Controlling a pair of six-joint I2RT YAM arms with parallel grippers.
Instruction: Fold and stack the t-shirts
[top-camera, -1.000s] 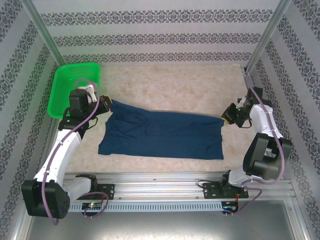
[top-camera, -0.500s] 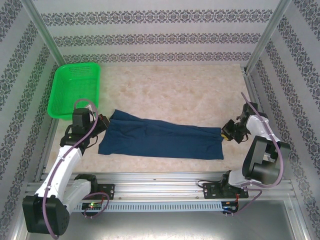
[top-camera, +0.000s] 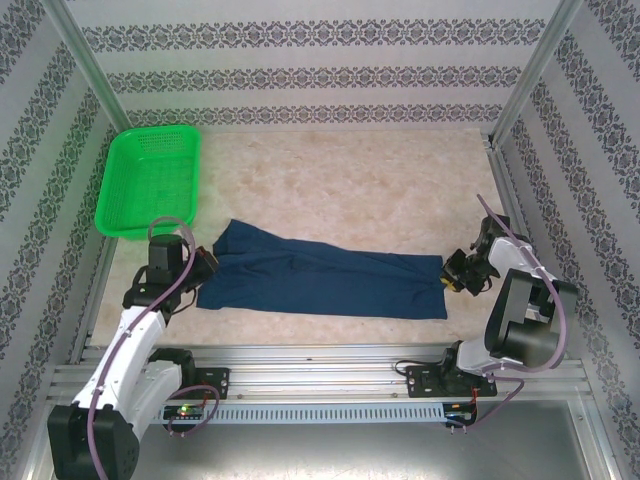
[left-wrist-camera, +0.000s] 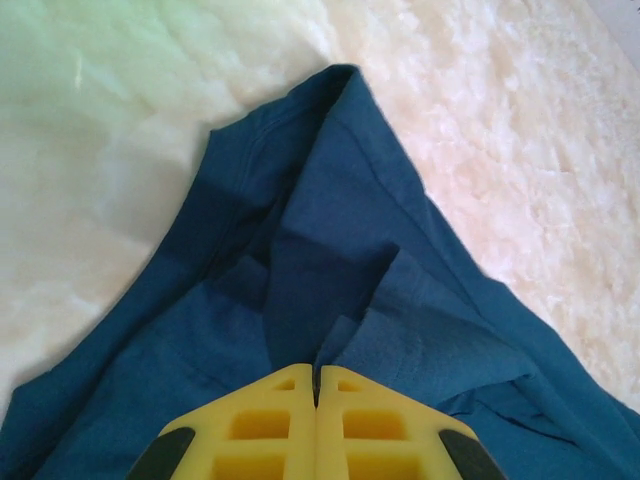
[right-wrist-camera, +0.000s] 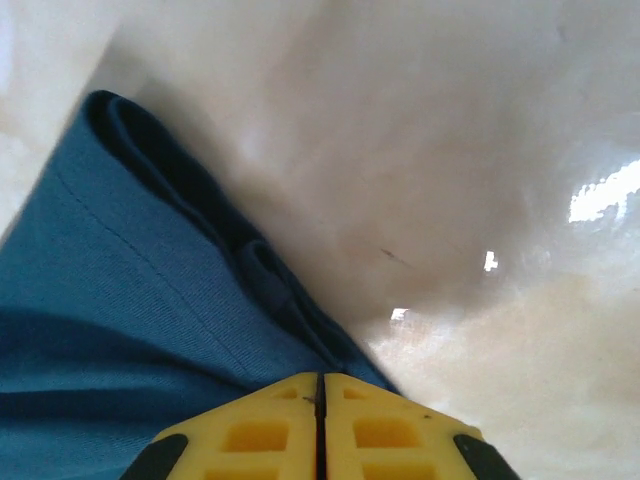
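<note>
On the surface (top-camera: 350, 180), I see the t-shirt (top-camera: 320, 283) folded to a strip; left tool (left-wrist-camera: 316, 375) and right tool (right-wrist-camera: 321, 380) clamp its ends; cross-folds and stacking look undone.

- A bright green plastic mesh basket (top-camera: 150, 185) sits at the upper left of the top view, against the left wall, on the tabletop.
- The tabletop (top-camera: 350, 175) is pale beige with a marbled look; it shows glossy in the wrist views too (left-wrist-camera: 520, 120) (right-wrist-camera: 450, 150).
- Wallpaper (top-camera: 300, 70) with dark floral bands on white covers the back and side walls.
- Two slanted metal posts stand at the upper left (top-camera: 85, 60) and upper right (top-camera: 535, 70).
- A ribbed aluminium rail (top-camera: 320, 365) runs across the lower frame.
- Below it lies a grey metal sheet (top-camera: 320, 455).
</note>
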